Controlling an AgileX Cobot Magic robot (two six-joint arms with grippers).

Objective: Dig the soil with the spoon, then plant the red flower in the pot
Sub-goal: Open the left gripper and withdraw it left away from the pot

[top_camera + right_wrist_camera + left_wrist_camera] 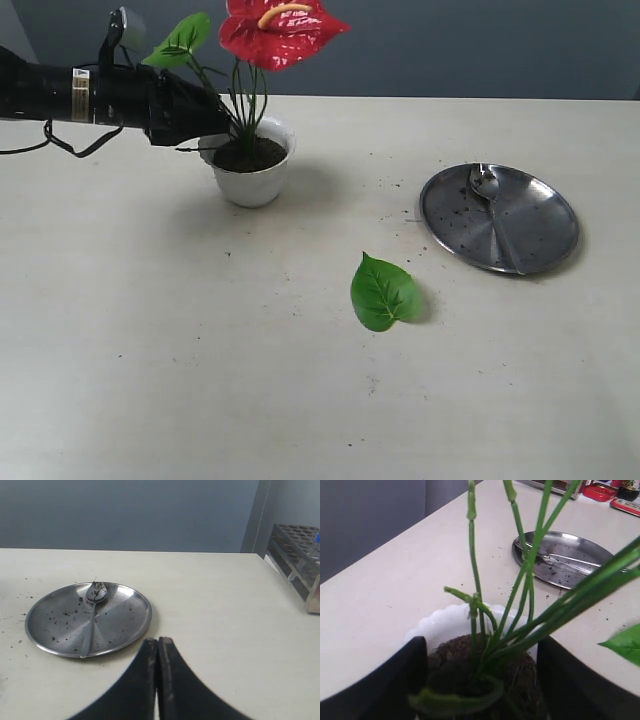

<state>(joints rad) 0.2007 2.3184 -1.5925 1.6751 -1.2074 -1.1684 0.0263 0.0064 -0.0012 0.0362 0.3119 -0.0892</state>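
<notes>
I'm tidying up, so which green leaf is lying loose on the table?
The loose leaf lying flat on the table, in front of the white pot and steel plate. The other leaf sits high on a stem beside the red flower.

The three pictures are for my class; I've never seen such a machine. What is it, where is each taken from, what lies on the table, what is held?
It is a robot with two arms, each with a gripper. The wide picture looks on from outside; the others come from wrist cameras. The red flower stands in soil in the white pot, the spoon lies on a steel plate, and a green leaf lies on the table. The left gripper is open around the stems; the right gripper is shut. Nothing is held.
</notes>
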